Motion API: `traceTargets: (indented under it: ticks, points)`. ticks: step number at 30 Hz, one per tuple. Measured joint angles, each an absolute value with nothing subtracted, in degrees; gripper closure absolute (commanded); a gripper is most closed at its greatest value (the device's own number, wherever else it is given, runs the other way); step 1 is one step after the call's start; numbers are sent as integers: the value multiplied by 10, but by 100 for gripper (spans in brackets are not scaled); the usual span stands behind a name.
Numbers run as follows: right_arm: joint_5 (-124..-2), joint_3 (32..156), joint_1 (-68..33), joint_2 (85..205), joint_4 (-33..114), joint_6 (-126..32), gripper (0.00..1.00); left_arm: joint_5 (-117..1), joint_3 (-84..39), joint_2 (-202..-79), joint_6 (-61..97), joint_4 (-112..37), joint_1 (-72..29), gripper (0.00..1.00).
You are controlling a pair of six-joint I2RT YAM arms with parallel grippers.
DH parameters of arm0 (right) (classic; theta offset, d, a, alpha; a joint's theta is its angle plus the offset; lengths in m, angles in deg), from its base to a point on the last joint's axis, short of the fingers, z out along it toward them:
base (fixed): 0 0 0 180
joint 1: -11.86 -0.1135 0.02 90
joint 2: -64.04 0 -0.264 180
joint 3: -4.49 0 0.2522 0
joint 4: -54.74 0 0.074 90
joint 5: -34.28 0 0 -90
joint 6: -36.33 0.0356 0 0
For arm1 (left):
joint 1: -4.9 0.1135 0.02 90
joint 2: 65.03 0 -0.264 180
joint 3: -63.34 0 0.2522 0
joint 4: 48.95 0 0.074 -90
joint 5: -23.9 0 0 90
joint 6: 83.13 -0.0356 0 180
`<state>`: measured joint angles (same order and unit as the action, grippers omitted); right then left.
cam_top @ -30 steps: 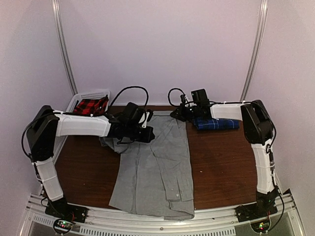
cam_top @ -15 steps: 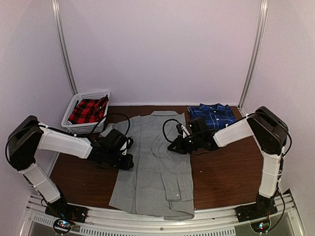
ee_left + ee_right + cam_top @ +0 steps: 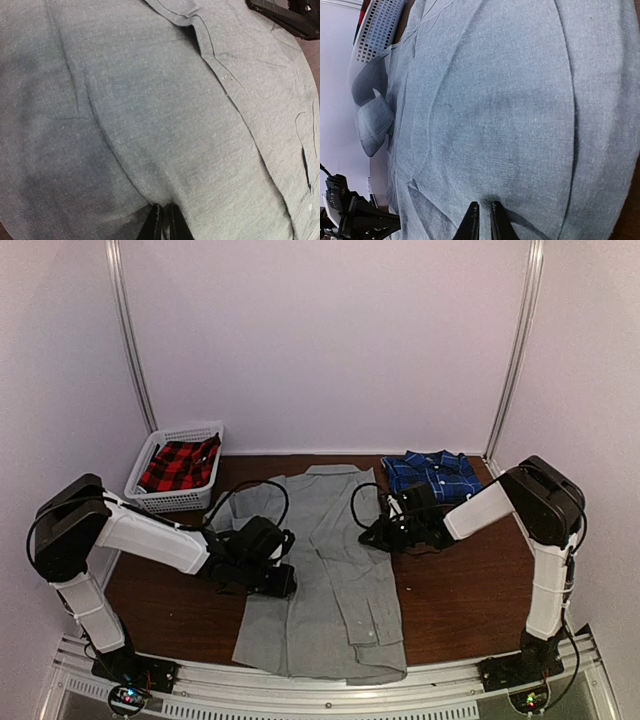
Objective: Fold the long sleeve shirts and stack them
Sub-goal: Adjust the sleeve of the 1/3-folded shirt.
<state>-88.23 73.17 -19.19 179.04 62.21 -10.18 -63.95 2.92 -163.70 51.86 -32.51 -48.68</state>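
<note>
Both arms have drawn back from the collar end to the shirt's middle, and the grey shirt (image 3: 330, 590) has slid a little to the right with them. Its hem now lies at the near edge of the table (image 3: 450, 600), and its long axis runs straight away from you to the collar at the far side. You have it between the two claws. The left claw (image 3: 286, 582) sits well in from the left side edge, slightly nearer to you, and the right claw (image 3: 368, 538) is on the right edge, a bit farther off. Each wrist view shows the fingers (image 3: 155, 227) pressed almost together on a pinch of grey cloth. Neither arm is the closer one, so the fold probably needs both together, likely carrying the sides inward. Nothing lies on the shirt, but a loose sleeve bunches at its far left. Beyond your right claw, the blue shirt (image 3: 432, 472) lies folded just beside the collar. At far left, close beside that sleeve, the basket (image 3: 190, 428) holds a red cloth (image 3: 180, 465).
</note>
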Motion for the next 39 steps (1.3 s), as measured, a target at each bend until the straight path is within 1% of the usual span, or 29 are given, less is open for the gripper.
traceTargets:
  ticks: [11, 15, 21, 24, 28, 34, 39]
  points:
    - [-865, 771, -173, 1792, 557, -159, 90, -643, 20, -1646, 539, -328, -506, 91]
    - [-861, 778, -174, 1791, 539, -169, 89, -672, 10, -1627, 539, -284, -506, 86]
    - [-845, 780, -179, 1762, 493, -184, 86, -736, -32, -1542, 533, -219, -496, 72]
    - [-836, 780, -183, 1724, 471, -191, 81, -763, -41, -1495, 530, -204, -469, 65]
    - [-822, 781, -187, 1660, 458, -196, 75, -787, -41, -1453, 521, -190, -404, 58]
    - [-800, 781, -192, 1585, 440, -201, 70, -801, -52, -1453, 489, -169, -317, 56]
    - [-787, 781, -195, 1533, 424, -203, 68, -799, -102, -1506, 470, -161, -295, 54]
